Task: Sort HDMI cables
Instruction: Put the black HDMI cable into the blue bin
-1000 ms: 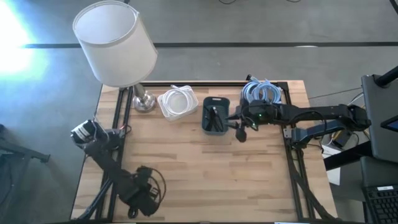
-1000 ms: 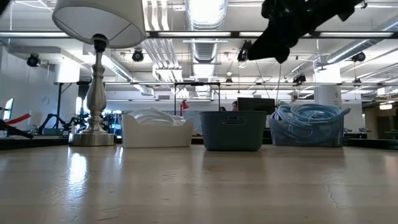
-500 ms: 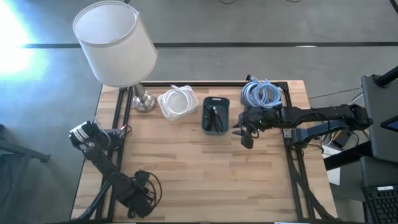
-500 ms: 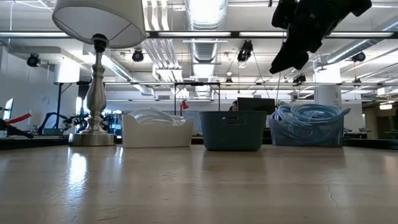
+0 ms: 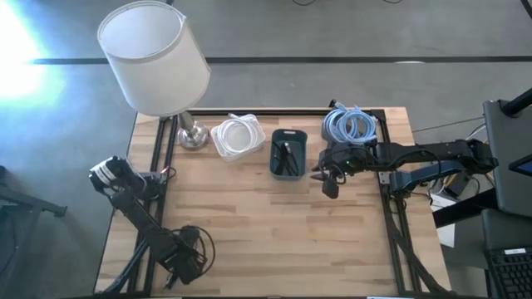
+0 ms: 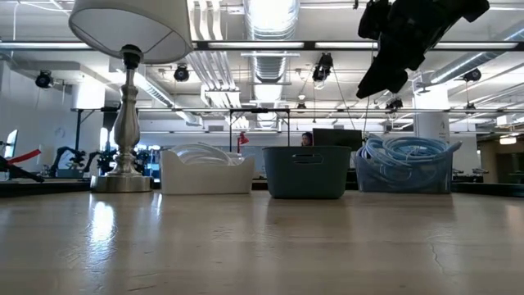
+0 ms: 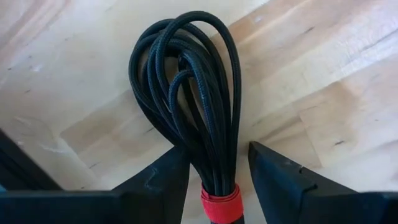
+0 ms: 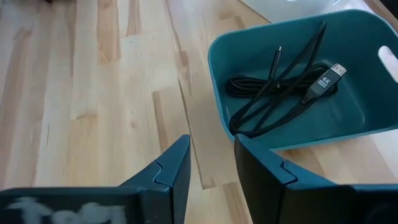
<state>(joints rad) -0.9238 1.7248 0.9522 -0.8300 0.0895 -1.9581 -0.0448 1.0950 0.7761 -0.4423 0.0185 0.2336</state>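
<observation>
A black braided HDMI cable bundle (image 7: pixel 186 81) with a red strap sits between the fingers of my left gripper (image 7: pixel 217 180), near the table's near-left corner (image 5: pixel 184 262). My right gripper (image 5: pixel 329 184) hangs open and empty above the table (image 6: pixel 372 82), right of the teal bin (image 5: pixel 289 133). In that bin lies a loose black cable (image 8: pixel 280 87). White coils fill the white bin (image 5: pixel 237 137). Light-blue coils (image 5: pixel 349 124) are piled in the right-hand bin. My left gripper is open around the black bundle at its strapped end, just above the red strap (image 7: pixel 221 202), not yet pinched between the two fingers. The fingers lie along the bundle, whose loops (image 7: pixel 180 56) fan out ahead of them, on the wood.
A lamp (image 5: pixel 154 58) with a silver base (image 5: pixel 193 134) stands at the far-left corner, beside the white bin. The three bins line the far edge (image 6: pixel 307 172). The middle and near parts of the wooden table (image 5: pixel 266 232) are bare.
My right gripper has moved away from the teal bin, toward the table's right and near side, then held still. My left arm's elbow has swung a little to the left; its gripper has shifted slightly with it.
</observation>
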